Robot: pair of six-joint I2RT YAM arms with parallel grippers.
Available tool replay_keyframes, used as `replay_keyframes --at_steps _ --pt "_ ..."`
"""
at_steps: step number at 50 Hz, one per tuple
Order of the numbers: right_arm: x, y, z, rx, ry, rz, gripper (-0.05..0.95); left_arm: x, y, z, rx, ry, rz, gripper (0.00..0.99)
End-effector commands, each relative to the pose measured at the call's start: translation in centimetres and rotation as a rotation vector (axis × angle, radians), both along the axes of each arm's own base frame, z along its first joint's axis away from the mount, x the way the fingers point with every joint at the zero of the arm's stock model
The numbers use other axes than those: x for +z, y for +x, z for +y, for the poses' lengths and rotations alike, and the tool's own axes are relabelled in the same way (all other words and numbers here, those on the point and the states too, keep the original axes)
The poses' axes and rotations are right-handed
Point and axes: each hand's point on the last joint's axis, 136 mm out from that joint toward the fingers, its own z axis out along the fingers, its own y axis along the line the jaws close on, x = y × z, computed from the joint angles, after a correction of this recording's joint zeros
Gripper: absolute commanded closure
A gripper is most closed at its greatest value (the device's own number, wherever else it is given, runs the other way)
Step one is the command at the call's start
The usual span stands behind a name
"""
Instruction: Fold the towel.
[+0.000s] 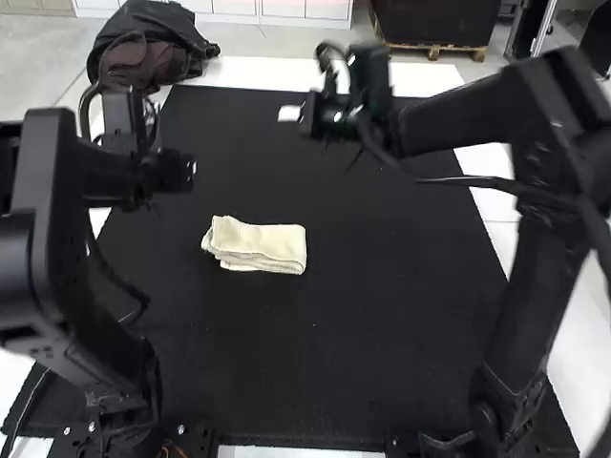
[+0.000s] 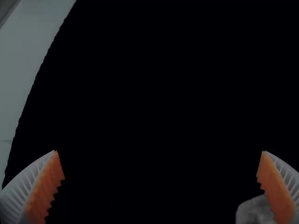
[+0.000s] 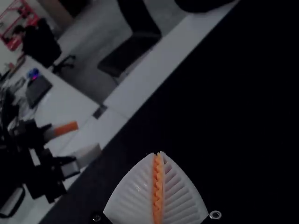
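Towel (image 1: 258, 245) lies folded on black mat (image 1: 382, 334); left hand (image 1: 189, 170) parted, right hand (image 1: 290, 113) with fingers together.

open mat (image 1: 401, 315) around towel (image 1: 258, 245), arms (image 1: 544, 200) flanking

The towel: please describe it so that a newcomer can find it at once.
Look at the large black mat on the white table. Slightly left of its middle lies the cream towel, folded into a compact bundle, layers showing on its near side. Its pale colour sets it apart from the dark bag at the far left.
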Motion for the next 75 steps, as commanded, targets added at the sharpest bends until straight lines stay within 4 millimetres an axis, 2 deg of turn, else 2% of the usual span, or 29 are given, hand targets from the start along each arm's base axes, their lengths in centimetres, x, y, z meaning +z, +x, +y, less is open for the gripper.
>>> replay_keyframes --at_steps 1,11,13,18,24,27,30,33,36,47,50,55,59,66,68,75 --pt "5.8 0.1 -3.9 -0.065 0.065 -0.089 0.92 5.6 0.9 -2.1 -0.038 -0.014 -0.127 0.03" --pt "9.6 -0.6 -10.6 -0.188 0.082 -0.142 0.92 9.5 0.0 -5.8 -0.083 0.002 -0.207 0.03" --pt "10.3 -1.0 -11.9 -0.21 0.089 -0.157 0.92 10.0 -0.4 -6.1 -0.087 0.001 -0.219 0.03" --pt "12.2 -2.8 -14.9 -0.255 0.119 -0.197 0.91 11.3 -1.5 -5.2 -0.045 0.006 -0.245 0.03" --pt "14.4 -5.6 -18.2 -0.311 0.187 -0.225 0.61 13.7 -3.4 -4.9 -0.026 0.015 -0.313 0.03" --pt "15.1 -7.1 -19.2 -0.319 0.217 -0.233 0.51 15.0 -4.3 -4.7 -0.019 0.013 -0.348 0.03" --pt "15.7 -8.7 -20.2 -0.32 0.242 -0.248 0.36 15.7 -5.2 -4.6 -0.011 0.006 -0.366 0.03" --pt "16.5 -10.8 -21.0 -0.319 0.256 -0.292 0.15 16.0 -6.2 -4.5 -0.004 -0.007 -0.371 0.03" --pt "17.0 -12.5 -21.5 -0.311 0.268 -0.309 -0.02 16.5 -7.2 -4.5 -0.001 -0.01 -0.392 0.03" --pt "20.1 -20.4 -22.9 -0.304 0.279 -0.501 -0.02 22.5 -12.7 -4.8 -0.003 -0.04 -0.669 0.028" --pt "20.8 -22.7 -23.3 -0.319 0.285 -0.574 -0.02 23.1 -14.0 -4.9 -0.008 -0.045 -0.714 0.028" --pt "20.8 -24.9 -24.1 -0.38 0.284 -0.62 -0.02 23.6 -16.1 -4.8 0.002 -0.072 -0.776 0.028" --pt "20.5 -26.1 -25.1 -0.462 0.262 -0.658 -0.02 24.6 -18.3 -4.5 0.02 -0.069 -0.86 0.028" --pt "21.3 -28.4 -28.7 -0.723 0.222 -0.829 -0.02 26.0 -23.0 -3.5 0.08 -0.058 -1.048 0.028" --pt "21.5 -29.0 -29.3 -0.767 0.221 -0.873 -0.02 25.5 -22.7 -3.4 0.087 -0.033 -1.028 0.028" --pt "20.4 -27.1 -31.4 -0.901 0.133 -0.881 -0.02 25.0 -22.5 -2.7 0.134 -0.013 -1.013 0.03"
